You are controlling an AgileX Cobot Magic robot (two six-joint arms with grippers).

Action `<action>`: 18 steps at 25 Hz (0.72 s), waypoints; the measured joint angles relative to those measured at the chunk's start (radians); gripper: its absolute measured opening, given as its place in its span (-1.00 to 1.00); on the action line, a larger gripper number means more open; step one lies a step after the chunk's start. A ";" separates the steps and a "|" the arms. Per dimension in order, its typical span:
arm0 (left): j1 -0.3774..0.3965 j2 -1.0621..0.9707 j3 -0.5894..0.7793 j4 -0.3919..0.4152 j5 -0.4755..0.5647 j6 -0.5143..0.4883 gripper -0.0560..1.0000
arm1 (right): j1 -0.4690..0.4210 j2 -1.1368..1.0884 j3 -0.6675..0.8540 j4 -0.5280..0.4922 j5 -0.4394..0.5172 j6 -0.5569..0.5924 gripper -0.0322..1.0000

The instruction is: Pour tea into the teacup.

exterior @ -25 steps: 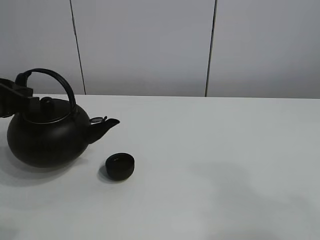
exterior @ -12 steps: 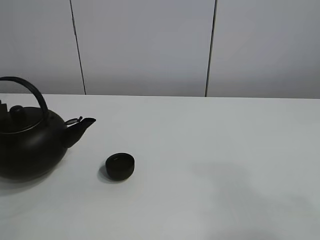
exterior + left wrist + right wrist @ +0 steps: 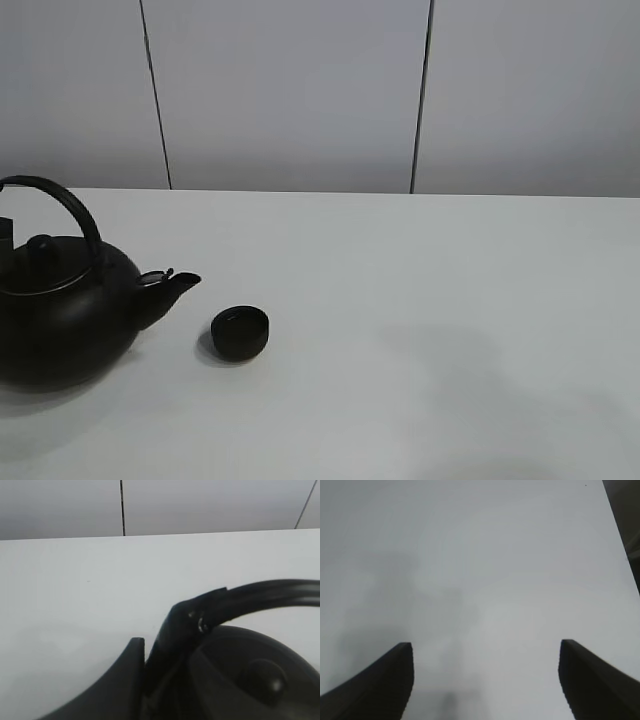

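At the near end of the kettle handle (image 3: 260,597), the left gripper (image 3: 145,680) is seen from its wrist camera, with one dark finger (image 3: 117,680) lying flat against the handle's lower end. Only this one finger is plainly shown, so whether the jaws are pressed onto the handle cannot be told. Close behind the handle, the lid (image 3: 240,675) and its round knob (image 3: 265,677) are seen, blurred by nearness.

Over bare table, the right gripper (image 3: 486,675) is held with its jaws spread wide; two dark fingers (image 3: 380,680) are seen at the sides of the wrist view and nothing is held between them. The table edge is seen at the far corner of that view.

From the high camera, a large black kettle (image 3: 60,310) is seen at the left edge of the white table (image 3: 450,320), roughly upright, its arched handle above the lid and its spout (image 3: 175,290) pointing toward the middle of the table. A small pale glint is seen at the top of the spout; whether it is tea cannot be told. The teacup (image 3: 240,332) is set on the table near the spout, slightly nearer the camera and apart from the kettle, with its open mouth up. A grey panelled wall (image 3: 300,90) is seen behind the table.
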 joint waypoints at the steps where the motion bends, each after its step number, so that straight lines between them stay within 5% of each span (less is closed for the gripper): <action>1: 0.000 0.000 0.000 0.001 0.000 0.001 -0.61 | 0.000 0.000 0.000 0.000 0.000 0.000 0.13; 18: 0.000 0.000 0.000 -0.007 -0.004 0.062 -0.61 | 0.000 0.000 0.000 0.000 0.000 0.000 0.13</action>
